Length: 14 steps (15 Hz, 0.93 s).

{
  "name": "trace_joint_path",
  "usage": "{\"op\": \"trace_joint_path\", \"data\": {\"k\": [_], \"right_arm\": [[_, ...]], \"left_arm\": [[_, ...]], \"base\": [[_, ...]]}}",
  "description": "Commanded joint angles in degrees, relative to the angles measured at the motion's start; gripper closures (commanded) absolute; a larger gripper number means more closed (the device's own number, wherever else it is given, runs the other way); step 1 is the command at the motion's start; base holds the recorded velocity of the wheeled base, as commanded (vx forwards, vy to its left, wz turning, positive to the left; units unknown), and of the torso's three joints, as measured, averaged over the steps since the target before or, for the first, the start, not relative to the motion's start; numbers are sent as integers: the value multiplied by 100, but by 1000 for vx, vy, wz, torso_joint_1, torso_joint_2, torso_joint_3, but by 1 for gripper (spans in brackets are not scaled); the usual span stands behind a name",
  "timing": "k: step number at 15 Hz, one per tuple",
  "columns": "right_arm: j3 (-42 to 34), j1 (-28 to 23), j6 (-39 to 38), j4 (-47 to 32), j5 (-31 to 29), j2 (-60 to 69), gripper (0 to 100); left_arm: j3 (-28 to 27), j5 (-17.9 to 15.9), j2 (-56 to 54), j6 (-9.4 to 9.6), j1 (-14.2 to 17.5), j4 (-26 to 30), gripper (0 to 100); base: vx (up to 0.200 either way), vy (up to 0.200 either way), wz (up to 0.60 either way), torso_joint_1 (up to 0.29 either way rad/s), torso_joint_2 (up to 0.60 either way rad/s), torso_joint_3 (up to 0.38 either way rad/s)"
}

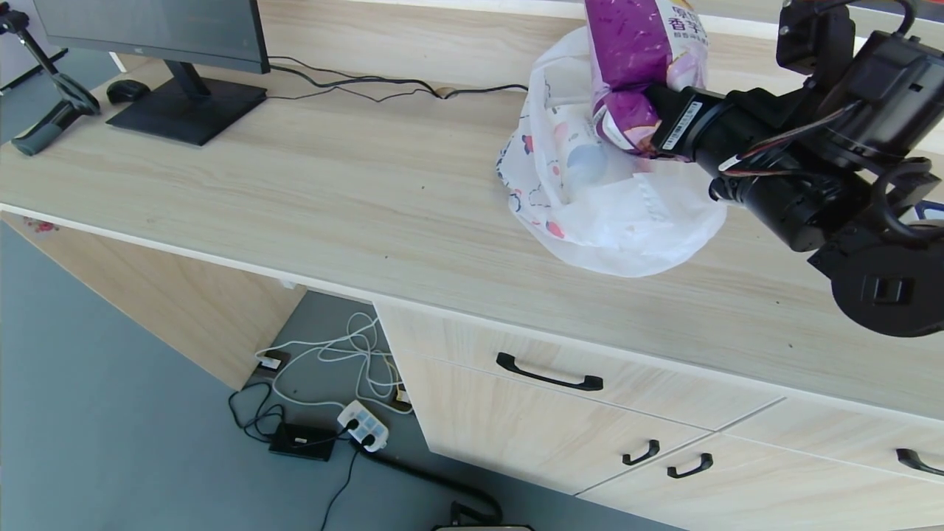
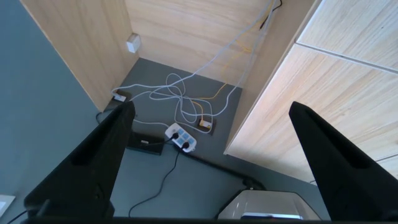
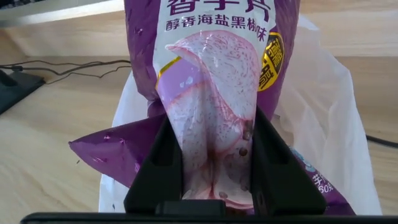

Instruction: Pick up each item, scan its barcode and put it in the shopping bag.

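Note:
A purple snack bag (image 1: 638, 59) hangs upright over the mouth of the white printed shopping bag (image 1: 605, 199) on the wooden counter. My right gripper (image 1: 649, 118) is shut on the snack bag's lower end; in the right wrist view the snack bag (image 3: 211, 93) is pinched between the black fingers (image 3: 163, 163), with the shopping bag (image 3: 323, 106) behind and below it. A bottle-like item (image 1: 582, 158) shows through the shopping bag's plastic. My left gripper (image 2: 208, 155) hangs open below counter height, over the floor, holding nothing.
A monitor (image 1: 158, 37) on its stand, a mouse (image 1: 127, 90) and a black handheld stand (image 1: 51, 103) sit at the counter's far left. Cables (image 1: 354, 81) run along the back. Drawers (image 1: 549, 380) sit under the counter; a power strip (image 1: 363, 425) lies on the floor.

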<state>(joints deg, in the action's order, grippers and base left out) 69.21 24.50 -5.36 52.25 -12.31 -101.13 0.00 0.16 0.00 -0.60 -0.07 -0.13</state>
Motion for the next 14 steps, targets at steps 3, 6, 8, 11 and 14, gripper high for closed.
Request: {"op": "trace_joint_path", "data": {"k": [3, 6, 8, 11, 14], "right_arm": [[-4, 116, 106, 13, -17, 234, 100], [-390, 125, 88, 22, -17, 296, 100], [-865, 248, 71, 101, -17, 384, 100], [-1225, 248, 62, 435, -17, 357, 100], [-1199, 239, 0, 435, 10, 349, 0]], "left_arm": [[0, 2, 0, -2, -1, -4, 0], [0, 2, 0, -2, -1, -4, 0], [0, 2, 0, -2, -1, -4, 0], [0, 2, 0, -11, -1, -4, 0], [0, 2, 0, -2, -1, -4, 0]], "base": [[0, 0, 0, 0, 0, 0], [0, 0, 0, 0, 0, 0], [0, 0, 0, 0, 0, 0], [0, 0, 0, 0, 0, 0], [0, 0, 0, 0, 0, 0]]}}
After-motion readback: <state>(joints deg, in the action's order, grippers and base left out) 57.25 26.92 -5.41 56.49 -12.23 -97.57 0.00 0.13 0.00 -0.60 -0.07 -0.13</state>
